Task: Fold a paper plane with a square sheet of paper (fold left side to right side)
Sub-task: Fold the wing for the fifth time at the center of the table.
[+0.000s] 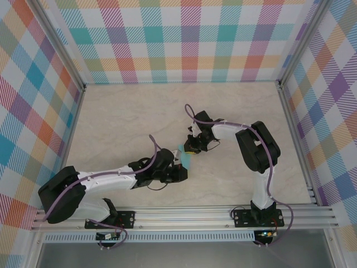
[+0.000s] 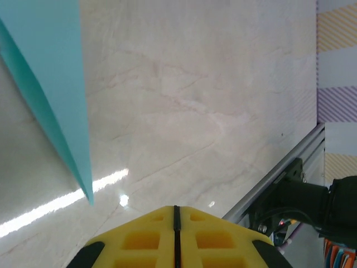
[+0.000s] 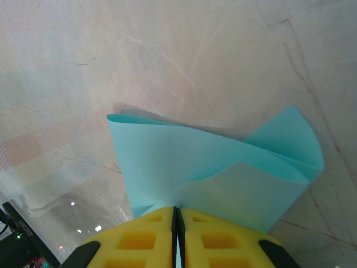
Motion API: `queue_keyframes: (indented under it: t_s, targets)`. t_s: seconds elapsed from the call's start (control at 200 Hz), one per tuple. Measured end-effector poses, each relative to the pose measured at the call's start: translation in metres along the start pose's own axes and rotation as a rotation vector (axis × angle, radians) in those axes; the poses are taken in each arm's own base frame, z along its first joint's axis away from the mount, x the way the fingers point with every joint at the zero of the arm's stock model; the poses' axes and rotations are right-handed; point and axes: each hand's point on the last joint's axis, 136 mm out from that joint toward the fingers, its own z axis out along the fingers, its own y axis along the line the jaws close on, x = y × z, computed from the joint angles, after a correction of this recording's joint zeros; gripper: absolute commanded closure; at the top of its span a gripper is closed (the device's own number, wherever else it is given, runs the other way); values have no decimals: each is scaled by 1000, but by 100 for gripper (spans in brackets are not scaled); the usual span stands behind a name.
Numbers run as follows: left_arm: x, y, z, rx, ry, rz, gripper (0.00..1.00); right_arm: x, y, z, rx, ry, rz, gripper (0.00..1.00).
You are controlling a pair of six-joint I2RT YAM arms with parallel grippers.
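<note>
Turquoise paper [image 3: 223, 167], part-folded, sits at mid-table [image 1: 128, 123] in my right gripper [image 3: 177, 211], yellow fingers pinched shut on one edge; my left gripper [image 2: 175, 209] is closed and empty, just beside the sheet. Risks, as I judge them: a single pinch point lets the loose layers sag or twist, so the left-to-right fold could crease crooked; a hard tug might tear it.

The sheet of paper [image 3: 223, 167] is plain turquoise. The table [image 1: 128, 117] is cream marble with faint brownish veins. Around the table, the walls [image 1: 189, 33] bear a pastel plaid of teal, purple, orange, pink and yellow. The left gripper [image 2: 175, 209] and right gripper [image 3: 177, 211] have yellow fingers; the arms [image 1: 259, 190] are white and black with purple cables [image 1: 106, 174]
</note>
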Motion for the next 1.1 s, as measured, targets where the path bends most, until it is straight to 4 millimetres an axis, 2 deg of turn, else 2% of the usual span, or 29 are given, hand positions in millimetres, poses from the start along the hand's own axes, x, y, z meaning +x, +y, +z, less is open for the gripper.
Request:
queue_keyframes:
  t_s: [0.15, 0.305, 0.555, 0.845, 0.945, 1.1]
  targets:
    - [-9, 10, 10, -32, 7, -1, 92, 0, 0, 0, 0, 1, 0, 88]
    - [-6, 19, 27, -66, 47, 7, 93, 0, 0, 0, 0, 1, 0, 88]
    - [5, 43, 48, -130, 99, -6, 94, 0, 0, 0, 0, 1, 0, 88]
    - [8, 50, 53, -121, 91, -22, 97, 0, 2, -2, -11, -10, -13, 88]
    - [9, 50, 53, -117, 90, -23, 98, 3, 2, -8, -6, -26, -19, 89]
    - [11, 50, 55, -116, 94, -22, 100, 9, 13, -31, -18, -73, -47, 90]
